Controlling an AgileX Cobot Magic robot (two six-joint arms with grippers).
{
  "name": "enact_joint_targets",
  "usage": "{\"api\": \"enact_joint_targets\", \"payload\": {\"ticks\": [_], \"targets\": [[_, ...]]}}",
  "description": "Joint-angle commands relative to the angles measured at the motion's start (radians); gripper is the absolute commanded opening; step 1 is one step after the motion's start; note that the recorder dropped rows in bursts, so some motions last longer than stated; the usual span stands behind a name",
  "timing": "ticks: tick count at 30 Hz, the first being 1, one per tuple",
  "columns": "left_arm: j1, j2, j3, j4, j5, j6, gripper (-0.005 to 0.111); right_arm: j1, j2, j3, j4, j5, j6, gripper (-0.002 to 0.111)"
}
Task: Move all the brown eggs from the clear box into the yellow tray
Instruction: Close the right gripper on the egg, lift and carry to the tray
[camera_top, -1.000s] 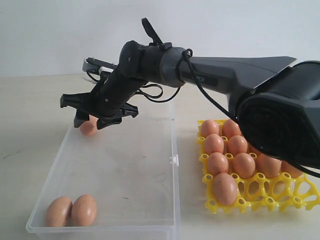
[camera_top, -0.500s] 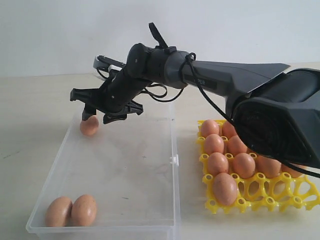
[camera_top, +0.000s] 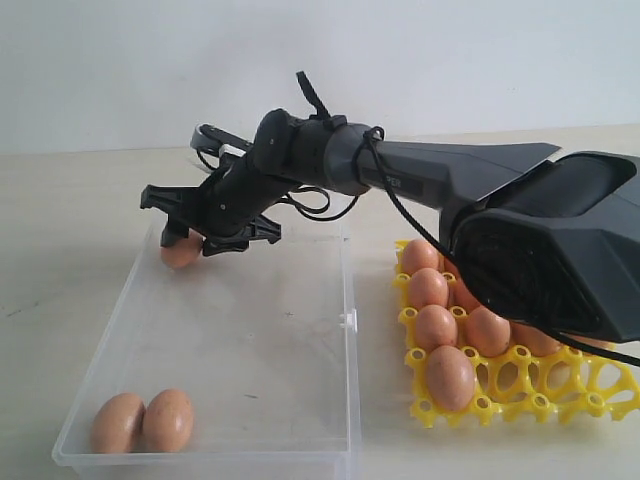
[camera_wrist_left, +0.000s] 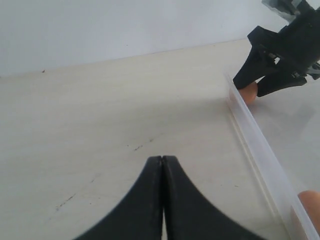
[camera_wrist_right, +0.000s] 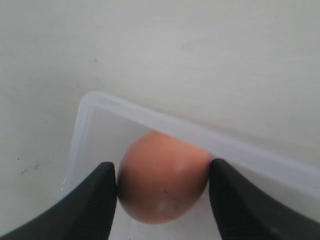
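The right end effector (camera_top: 190, 240) straddles a brown egg (camera_wrist_right: 162, 182) in the clear box's (camera_top: 347, 300) far corner — fingers wide apart, nothing gripped yet. Next, I'd say: close gently, lift, carry to the yellow tray (camera_top: 520, 385). The left end effector (camera_wrist_left: 162, 160) is closed, empty.

The gripper (camera_wrist_right: 162, 167) had its jaws spread apart, with one black finger (camera_wrist_right: 92, 202) on each side of a single brown egg (camera_wrist_right: 162, 185). Both fingers sat against or just beside the shell; firm contact could not be confirmed. The egg lay inside a rounded corner of the clear box (camera_wrist_right: 150, 116), close to its wall. Outside the box, the pale table (camera_wrist_right: 200, 45) carried a few small dark specks.
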Motion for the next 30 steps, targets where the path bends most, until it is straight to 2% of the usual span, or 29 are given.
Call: {"api": "enact_joint_targets", "payload": {"ticks": [1,14,15,17,21,30], "targets": [[-0.003,0.001,-0.004,-0.003,-0.014,-0.004,0.0,0.0,0.01,-0.011,0.004,-0.035,-0.022,0.054],[-0.003,0.001,-0.004,-0.003,-0.014,-0.004,0.0,0.0,0.01,-0.011,0.001,-0.15,0.011,0.053],[-0.003,0.001,-0.004,-0.003,-0.014,-0.004,0.0,0.0,0.01,-0.011,0.001,-0.155,0.014,0.05],[-0.003,0.001,-0.004,-0.003,-0.014,-0.004,0.0,0.0,0.01,-0.011,0.001,-0.157,0.014,0.038],[-0.003,0.001,-0.004,-0.003,-0.014,-0.004,0.0,0.0,0.01,-0.011,0.001,-0.155,-0.002,-0.001],[-0.003,0.001,-0.004,-0.003,-0.014,-0.004,0.0,0.002,0.005,-0.011,-0.013,-0.131,-0.004,0.0]]}}
